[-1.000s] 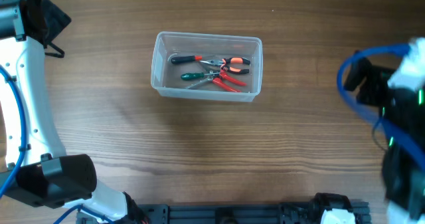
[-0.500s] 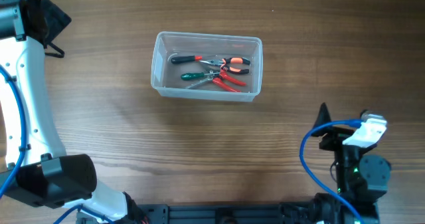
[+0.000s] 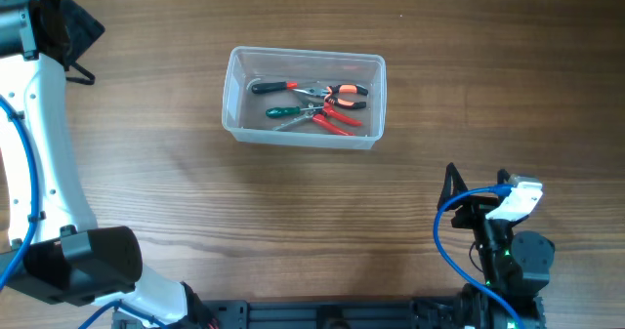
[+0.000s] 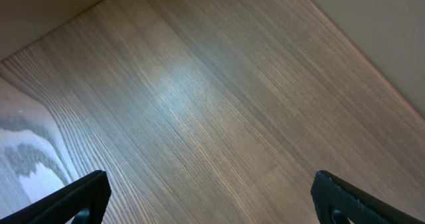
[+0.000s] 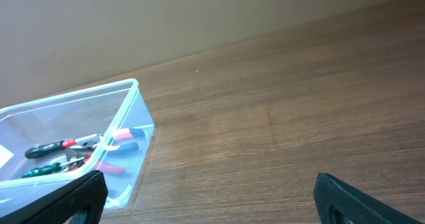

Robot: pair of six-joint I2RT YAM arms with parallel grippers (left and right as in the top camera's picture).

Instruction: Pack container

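The container (image 3: 305, 55), a clear plastic bin, stands at the table's upper middle. In it lie a black-and-red screwdriver (image 3: 273, 87), a green screwdriver (image 3: 283, 110), orange-and-black pliers (image 3: 344, 96) and red pliers (image 3: 338, 123). My right gripper (image 3: 477, 181) is open and empty near the front right, well apart from the container. The right wrist view shows the container (image 5: 74, 94) at the left, beyond my open right gripper (image 5: 209, 192). My left gripper (image 3: 86, 48) is at the far left. In the left wrist view it is open (image 4: 209, 192) over bare wood.
The wooden table (image 3: 312, 212) lies bare around the container. The left arm's white link (image 3: 44, 143) runs down the left edge. A blue cable (image 3: 444, 241) loops beside the right arm. A black rail (image 3: 332, 314) lines the front edge.
My right arm has swung from the right edge down and left to the front right, its gripper now pointing toward the back, right of the container. The left arm and the container have not moved.
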